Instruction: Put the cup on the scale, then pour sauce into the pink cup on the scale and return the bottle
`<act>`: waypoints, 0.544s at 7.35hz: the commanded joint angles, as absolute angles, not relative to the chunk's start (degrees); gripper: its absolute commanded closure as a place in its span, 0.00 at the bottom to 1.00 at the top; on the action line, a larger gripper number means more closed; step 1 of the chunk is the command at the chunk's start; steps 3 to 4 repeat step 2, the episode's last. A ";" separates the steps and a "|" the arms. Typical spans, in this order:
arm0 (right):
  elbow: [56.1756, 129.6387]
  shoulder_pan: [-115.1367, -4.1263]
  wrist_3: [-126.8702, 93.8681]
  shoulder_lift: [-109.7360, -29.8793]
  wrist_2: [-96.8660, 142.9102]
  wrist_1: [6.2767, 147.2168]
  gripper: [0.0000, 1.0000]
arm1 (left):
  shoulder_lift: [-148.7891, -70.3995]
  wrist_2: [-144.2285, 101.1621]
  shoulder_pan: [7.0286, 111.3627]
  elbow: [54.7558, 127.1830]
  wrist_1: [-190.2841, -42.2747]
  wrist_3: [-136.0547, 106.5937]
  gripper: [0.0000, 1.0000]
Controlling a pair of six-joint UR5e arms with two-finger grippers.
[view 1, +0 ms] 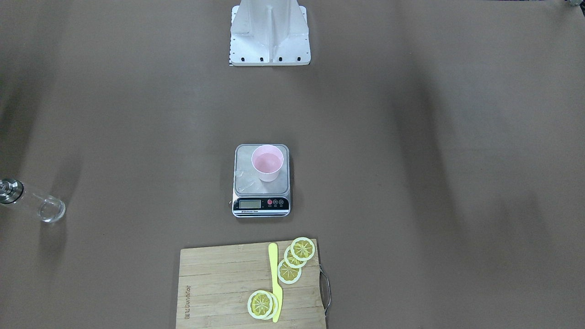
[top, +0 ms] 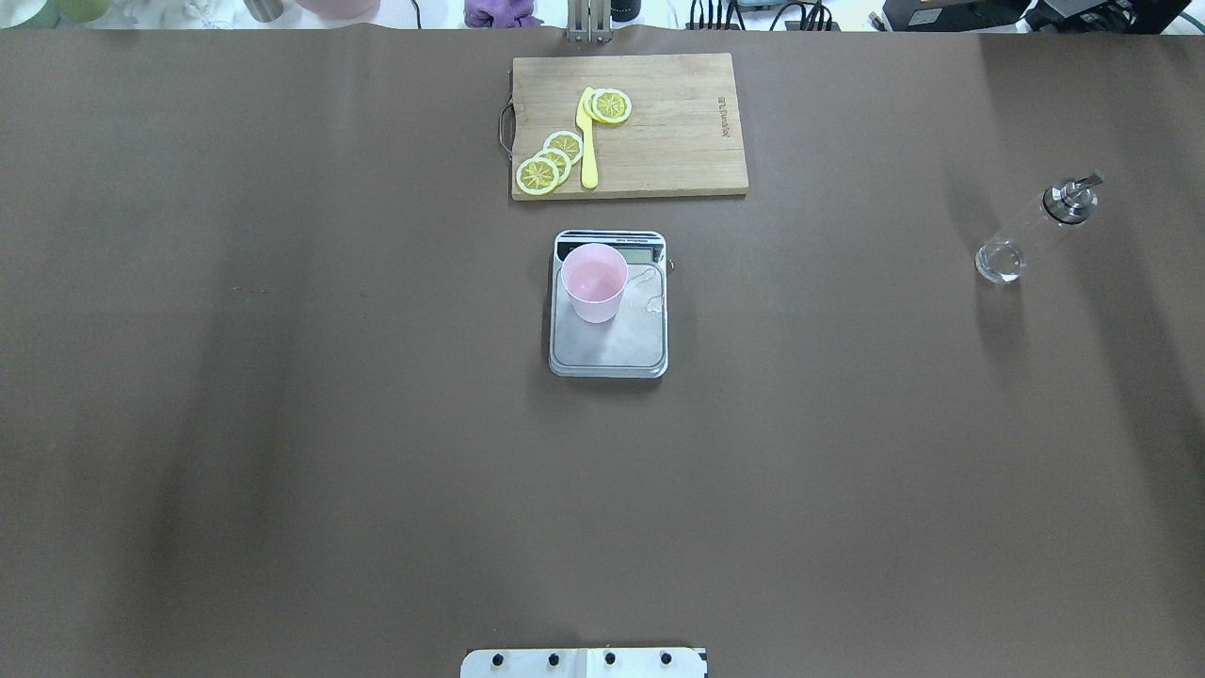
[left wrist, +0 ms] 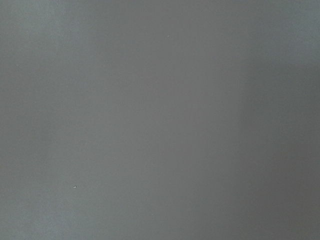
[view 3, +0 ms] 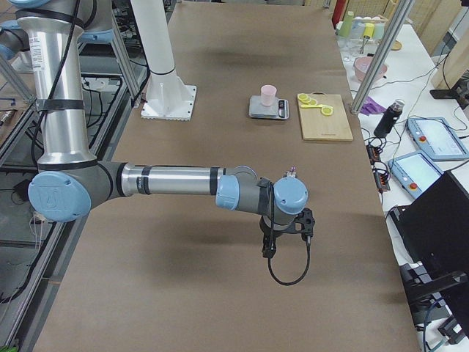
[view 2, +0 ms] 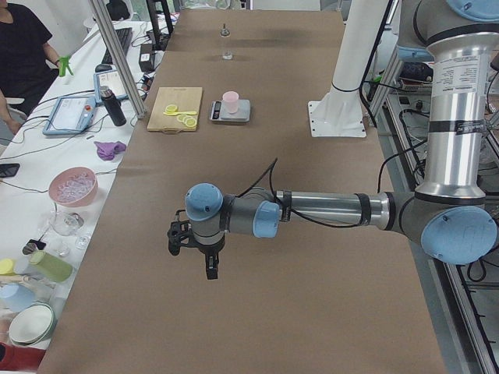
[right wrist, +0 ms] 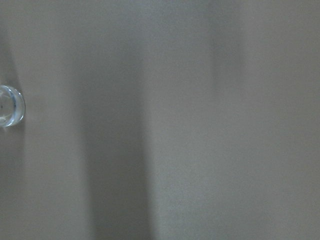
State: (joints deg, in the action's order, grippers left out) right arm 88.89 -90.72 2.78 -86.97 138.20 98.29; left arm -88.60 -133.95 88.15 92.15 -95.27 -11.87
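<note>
The pale pink cup point(top: 594, 281) stands upright on the silver scale point(top: 612, 344), toward the display end, at the table's middle; both also show in the front view, cup point(view 1: 267, 162) and scale point(view 1: 247, 180). The clear glass bottle point(top: 1031, 231) with its silver pourer cap stands on the table far to my right, free of any gripper; its base shows at the left edge of the right wrist view point(right wrist: 9, 105). My left gripper point(view 2: 195, 248) and right gripper point(view 3: 288, 229) hang over bare table far from these; I cannot tell whether they are open or shut.
A wooden cutting board point(top: 678, 141) with lemon slices point(top: 551, 160) and a yellow knife point(top: 587, 141) lies beyond the scale. The white robot base point(view 1: 269, 32) stands at my table edge. An operator's bench with bowls and tablets point(view 2: 74, 117) runs along the far side.
</note>
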 commanded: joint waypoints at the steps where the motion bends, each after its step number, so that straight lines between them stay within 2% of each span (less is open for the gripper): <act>1: 88.95 -90.97 2.72 -86.92 138.25 98.26 0.00 | -88.68 -133.95 88.15 92.11 -95.27 -11.87 0.02; 4: 89.03 -91.23 2.64 -86.92 138.25 98.26 0.00 | -88.77 -133.95 88.07 92.02 -95.27 -11.87 0.02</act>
